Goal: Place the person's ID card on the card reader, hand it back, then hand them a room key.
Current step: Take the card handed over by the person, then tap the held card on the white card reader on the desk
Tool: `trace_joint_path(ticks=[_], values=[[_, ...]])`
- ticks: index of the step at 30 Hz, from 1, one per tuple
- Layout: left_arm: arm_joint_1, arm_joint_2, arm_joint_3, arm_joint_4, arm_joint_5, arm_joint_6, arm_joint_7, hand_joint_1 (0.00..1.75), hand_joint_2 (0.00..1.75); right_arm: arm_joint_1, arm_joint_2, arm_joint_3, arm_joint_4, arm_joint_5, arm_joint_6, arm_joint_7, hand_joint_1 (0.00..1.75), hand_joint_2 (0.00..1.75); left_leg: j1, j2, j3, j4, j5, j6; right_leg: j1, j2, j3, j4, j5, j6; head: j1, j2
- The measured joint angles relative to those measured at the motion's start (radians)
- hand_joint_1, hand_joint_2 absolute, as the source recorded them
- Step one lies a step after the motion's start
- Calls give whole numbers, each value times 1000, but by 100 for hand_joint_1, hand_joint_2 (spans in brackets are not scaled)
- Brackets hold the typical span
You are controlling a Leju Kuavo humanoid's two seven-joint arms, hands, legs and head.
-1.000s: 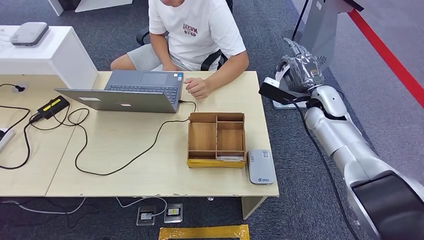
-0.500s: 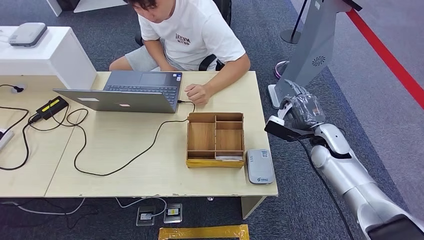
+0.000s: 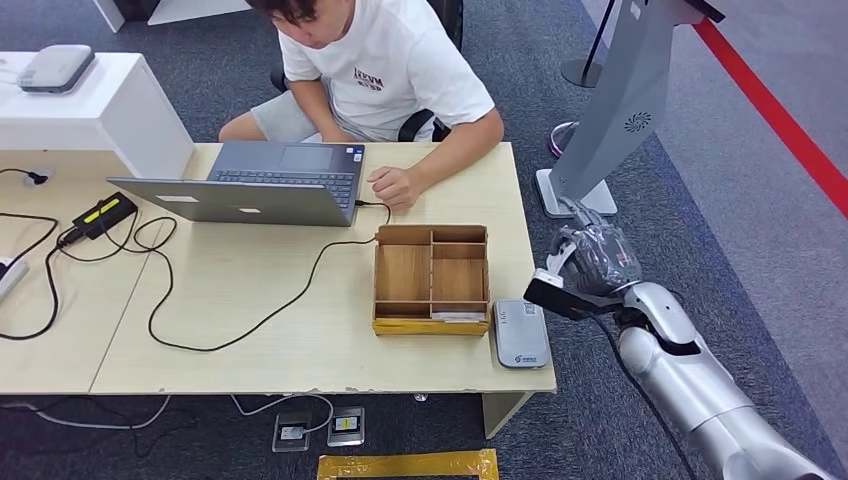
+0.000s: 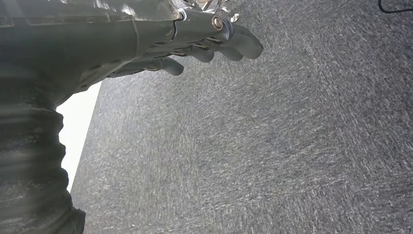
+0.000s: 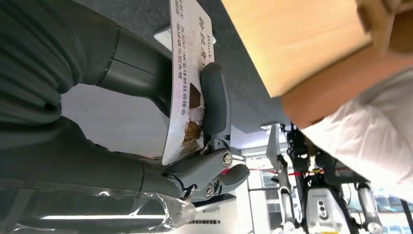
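Right wrist view: the ID card point(image 5: 187, 78) was pinched flat by the right hand point(image 5: 195, 141), presumably for laying on the card reader point(image 3: 521, 333) beside it.

Card reader point(image 3: 521, 333) just right of tray point(image 3: 432, 278) — laptop point(image 3: 262, 182) behind.

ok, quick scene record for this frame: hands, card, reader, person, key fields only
right hand: off the desk's right edge, beside the card reader, pinching the ID card
ID card: printed text and a small photo, held between thumb and fingers
card reader: grey, on the desk by the wooden organizer, nothing on it
left hand: over carpet, holding nothing
person: seated, hand on desk by laptop
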Motion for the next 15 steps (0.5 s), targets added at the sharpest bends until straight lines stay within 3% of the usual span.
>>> trace_joint_path(ticks=[15], values=[[0, -7, 0, 0, 8, 1, 6, 0, 175, 145, 29, 4, -80, -13, 11, 34, 175, 175, 0, 0, 0, 0, 0, 0, 0, 0, 0, 0, 0, 0, 0, 0]])
